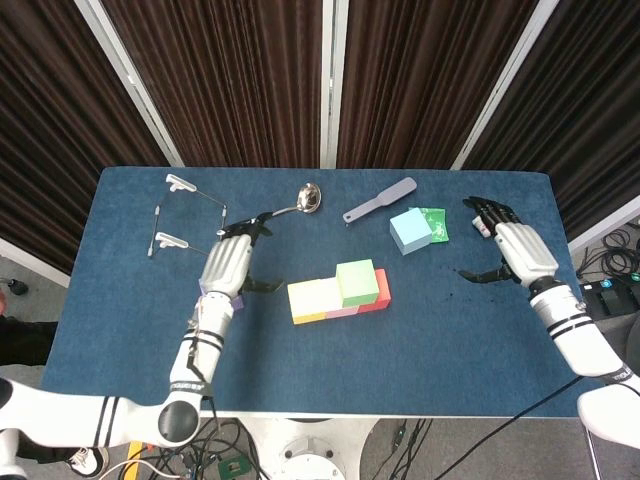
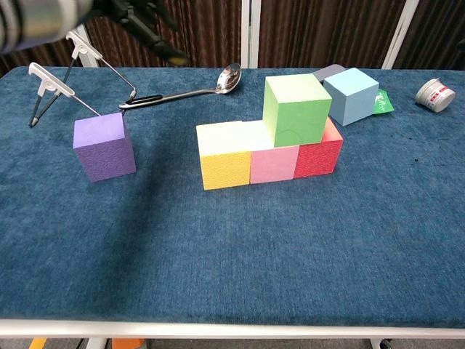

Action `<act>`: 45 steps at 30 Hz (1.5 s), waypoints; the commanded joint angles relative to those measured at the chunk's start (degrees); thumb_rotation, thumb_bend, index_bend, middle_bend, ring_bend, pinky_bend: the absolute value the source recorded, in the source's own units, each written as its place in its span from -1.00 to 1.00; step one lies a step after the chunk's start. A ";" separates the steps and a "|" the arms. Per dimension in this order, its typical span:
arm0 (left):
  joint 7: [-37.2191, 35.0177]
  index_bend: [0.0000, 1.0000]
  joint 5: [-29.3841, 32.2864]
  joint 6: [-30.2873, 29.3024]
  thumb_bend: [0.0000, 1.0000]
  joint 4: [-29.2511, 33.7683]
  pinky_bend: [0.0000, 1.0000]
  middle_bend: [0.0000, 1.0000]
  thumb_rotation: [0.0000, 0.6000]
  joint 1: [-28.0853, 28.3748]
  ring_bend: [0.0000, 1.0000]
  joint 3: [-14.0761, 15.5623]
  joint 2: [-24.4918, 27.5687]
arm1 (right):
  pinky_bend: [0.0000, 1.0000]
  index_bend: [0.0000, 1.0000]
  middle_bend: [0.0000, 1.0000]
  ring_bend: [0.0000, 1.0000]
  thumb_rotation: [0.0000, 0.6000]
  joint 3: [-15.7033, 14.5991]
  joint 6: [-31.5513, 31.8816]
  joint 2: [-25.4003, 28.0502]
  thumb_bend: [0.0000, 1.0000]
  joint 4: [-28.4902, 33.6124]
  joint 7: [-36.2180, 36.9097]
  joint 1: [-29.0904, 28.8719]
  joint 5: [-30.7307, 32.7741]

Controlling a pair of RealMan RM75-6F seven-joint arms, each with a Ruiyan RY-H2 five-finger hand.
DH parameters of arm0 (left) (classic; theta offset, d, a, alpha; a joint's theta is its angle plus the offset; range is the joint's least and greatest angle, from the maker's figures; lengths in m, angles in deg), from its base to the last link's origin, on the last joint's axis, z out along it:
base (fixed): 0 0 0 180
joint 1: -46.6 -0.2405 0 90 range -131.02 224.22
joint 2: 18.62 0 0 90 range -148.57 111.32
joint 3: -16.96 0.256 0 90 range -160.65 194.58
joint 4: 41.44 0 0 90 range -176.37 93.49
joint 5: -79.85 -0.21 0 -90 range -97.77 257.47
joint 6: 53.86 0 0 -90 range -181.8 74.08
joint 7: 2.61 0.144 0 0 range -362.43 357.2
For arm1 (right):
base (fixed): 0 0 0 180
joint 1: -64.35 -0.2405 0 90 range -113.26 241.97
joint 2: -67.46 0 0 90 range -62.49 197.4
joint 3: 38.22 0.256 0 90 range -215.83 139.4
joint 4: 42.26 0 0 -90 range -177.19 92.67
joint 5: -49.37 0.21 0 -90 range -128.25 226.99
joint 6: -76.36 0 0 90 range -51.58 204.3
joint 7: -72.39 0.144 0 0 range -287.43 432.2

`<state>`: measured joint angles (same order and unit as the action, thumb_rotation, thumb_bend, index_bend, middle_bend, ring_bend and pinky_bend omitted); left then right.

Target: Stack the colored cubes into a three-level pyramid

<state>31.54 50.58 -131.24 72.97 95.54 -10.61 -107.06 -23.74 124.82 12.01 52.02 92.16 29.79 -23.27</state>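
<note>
On the blue cloth-covered table [image 2: 290, 247] a row of three cubes sits side by side and touching: a yellow cube [image 2: 223, 155] at the left, a pink cube [image 2: 272, 161] in the middle, a red cube [image 2: 320, 155] at the right; a light green cube [image 2: 293, 108] rests on top, straddling the pink and red ones; a purple cube [image 2: 104, 145] stands well apart to the left, and a light blue cube [image 2: 352, 95] stands just behind the row to the right, beside a green packet [image 1: 436, 224]. The left hand [image 1: 228, 264] hangs over the purple cube with fingers spread apart, holding nothing; the right hand [image 1: 512, 250] hovers at the table's right side, fingers apart and curved, holding nothing, near a small white tub [image 2: 435, 92]; a metal ladle [image 2: 190, 91], a grey spatula [image 1: 380, 199] and a wire rack [image 1: 183, 216] lie along the far part of the table.
</note>
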 commanded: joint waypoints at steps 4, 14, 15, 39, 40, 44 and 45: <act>-5.50 -0.84 -1.81 7.77 -0.70 2.69 -0.81 -0.60 1.00 -8.20 -0.83 7.25 12.24 | -1.00 -1.00 -0.90 -1.00 1.00 0.30 -4.51 1.22 -0.94 5.34 -5.26 -4.14 0.67; -11.55 -0.87 -8.07 7.78 -0.76 0.79 -0.82 -0.60 1.00 -12.93 -0.83 12.53 14.28 | -1.00 -1.00 -0.87 -1.00 1.00 -0.86 -13.20 -0.22 -0.97 9.96 -20.52 -14.18 9.32; -11.76 -0.87 -8.11 7.58 -0.77 0.59 -0.82 -0.60 1.00 -13.09 -0.84 12.71 14.19 | -1.00 -1.00 -0.87 -1.00 1.00 -1.10 -13.43 -0.66 -0.96 10.11 -21.78 -14.98 10.27; -14.25 -0.90 -6.86 4.61 -0.81 -10.44 -0.82 -0.63 1.00 -14.45 -0.90 14.89 3.04 | -1.00 -1.00 -0.89 -1.00 1.00 -6.93 -11.58 -11.62 -0.96 4.59 -35.69 -25.41 25.40; -14.19 -0.91 -6.81 4.54 -0.81 -11.35 -0.82 -0.63 1.00 -14.47 -0.92 14.96 2.17 | -1.00 -1.00 -0.89 -1.00 1.00 -6.99 -11.77 -11.90 -0.96 4.26 -35.69 -25.68 25.32; -15.11 -0.91 -6.77 4.93 -0.81 -13.89 -0.82 -0.61 1.00 -14.65 -0.93 14.40 -0.04 | -1.00 -1.00 -0.86 -1.00 1.00 -6.88 -11.34 -13.02 -0.95 3.32 -35.59 -26.25 25.06; -15.40 -0.91 -7.05 4.83 -0.81 -14.46 -0.82 -0.60 1.00 -14.73 -0.93 14.25 -0.53 | -1.00 -1.00 -0.83 -1.00 1.00 -6.88 -11.24 -13.21 -0.94 3.18 -35.60 -26.34 24.90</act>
<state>16.63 43.77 -126.37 59.17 80.95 3.94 -106.95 -30.65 113.48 -1.08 55.28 56.52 3.55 1.73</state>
